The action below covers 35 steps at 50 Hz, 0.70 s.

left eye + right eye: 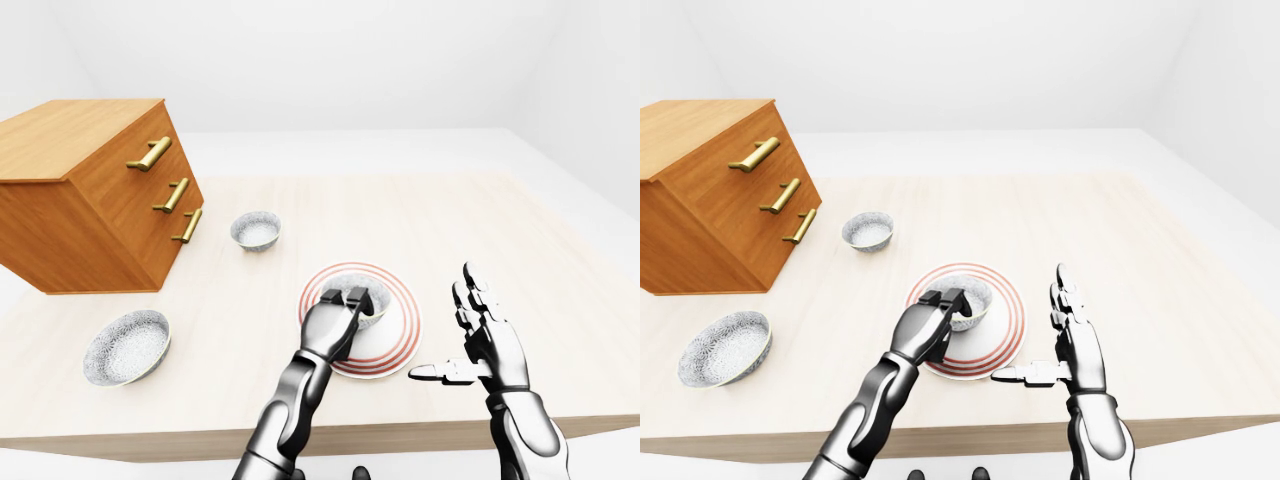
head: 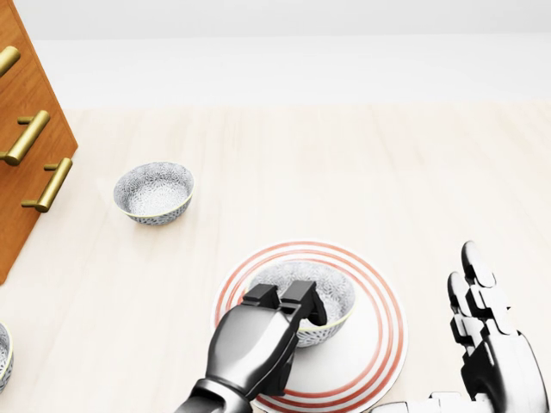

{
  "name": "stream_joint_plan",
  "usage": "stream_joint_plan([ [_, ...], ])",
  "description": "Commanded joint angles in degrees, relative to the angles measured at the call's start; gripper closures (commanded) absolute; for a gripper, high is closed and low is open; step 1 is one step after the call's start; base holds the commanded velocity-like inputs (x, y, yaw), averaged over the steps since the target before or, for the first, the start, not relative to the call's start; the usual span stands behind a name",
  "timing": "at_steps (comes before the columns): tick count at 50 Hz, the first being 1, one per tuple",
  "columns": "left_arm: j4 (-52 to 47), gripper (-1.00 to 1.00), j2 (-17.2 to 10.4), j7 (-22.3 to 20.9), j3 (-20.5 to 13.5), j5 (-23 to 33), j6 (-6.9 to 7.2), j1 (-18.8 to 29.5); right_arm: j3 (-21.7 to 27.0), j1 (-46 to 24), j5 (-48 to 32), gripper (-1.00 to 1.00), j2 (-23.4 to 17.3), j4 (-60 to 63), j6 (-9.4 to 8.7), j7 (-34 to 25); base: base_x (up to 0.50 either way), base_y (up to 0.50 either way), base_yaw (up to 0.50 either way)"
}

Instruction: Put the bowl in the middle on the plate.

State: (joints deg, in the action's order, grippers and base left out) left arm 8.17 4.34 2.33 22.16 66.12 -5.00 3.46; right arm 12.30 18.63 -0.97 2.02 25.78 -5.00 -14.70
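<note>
A small speckled bowl sits upright on the white plate with red rings, near the bottom middle of the head view. My left hand comes up from below and its fingers pinch the bowl's near rim, one side inside and one outside. My right hand stands open just right of the plate, fingers upward and thumb pointing toward the plate, touching nothing.
A second speckled bowl rests up and left of the plate, and a larger one lies at the left. A wooden chest with brass drawer handles fills the upper left. The table edge runs along the bottom.
</note>
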Motion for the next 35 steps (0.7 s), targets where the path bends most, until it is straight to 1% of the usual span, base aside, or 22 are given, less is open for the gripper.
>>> stream_joint_plan([
  [1, -0.47, 1.00, 0.27, -0.76, -0.23, 1.19, 0.00, 0.64, -0.01, -0.05, 0.01, -1.00, 0.01, -0.31, 0.00, 0.05, 0.00, 0.00, 0.00],
  [24, 1.50, 1.00, 0.14, 0.20, -0.57, 1.59, 0.00, 0.76, -0.04, -0.03, 0.00, -1.00, -0.01, -0.10, 0.00, 0.15, 0.00, 0.00, 0.00],
  [35, 3.01, 1.00, 0.21, 1.81, -0.84, 1.71, 0.00, 1.24, 0.03, -0.19, 0.04, -1.00, -0.09, -0.95, 0.00, 0.14, 0.00, 0.00, 0.00],
])
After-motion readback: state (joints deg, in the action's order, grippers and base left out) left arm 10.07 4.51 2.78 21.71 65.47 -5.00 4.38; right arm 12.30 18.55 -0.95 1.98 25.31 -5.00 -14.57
